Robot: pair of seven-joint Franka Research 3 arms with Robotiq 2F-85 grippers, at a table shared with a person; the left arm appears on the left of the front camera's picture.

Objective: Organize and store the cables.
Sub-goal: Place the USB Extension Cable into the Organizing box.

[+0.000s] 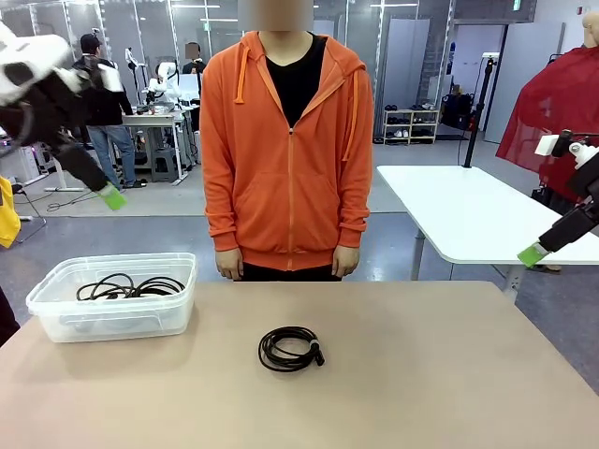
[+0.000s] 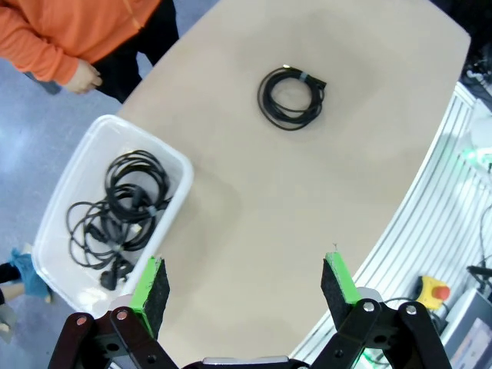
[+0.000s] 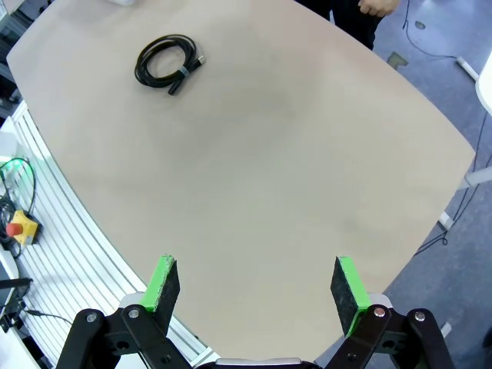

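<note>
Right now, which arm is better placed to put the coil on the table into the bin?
Probably left. The clear bin sits on the robot's left side, and the coiled cable lies mid-table, about equally reachable. The left tool is open and overlooks both.

A table (image 1: 449, 374) is spreading across the front view, with a person (image 1: 286, 140) standing behind its far edge, near the middle. A bin (image 1: 56, 309) is sitting on the table's left part, toward the far edge, to the person's side. Several cables (image 1: 129, 286) are lying tangled inside the bin. One coiled cable (image 1: 291, 348) is lying on the table near its middle, right of the bin and well apart from it, in front of the person. The left gripper (image 2: 242, 288) is hanging above the table's left side, the right gripper (image 3: 256, 286) above its right side, both clear of the surface.
</note>
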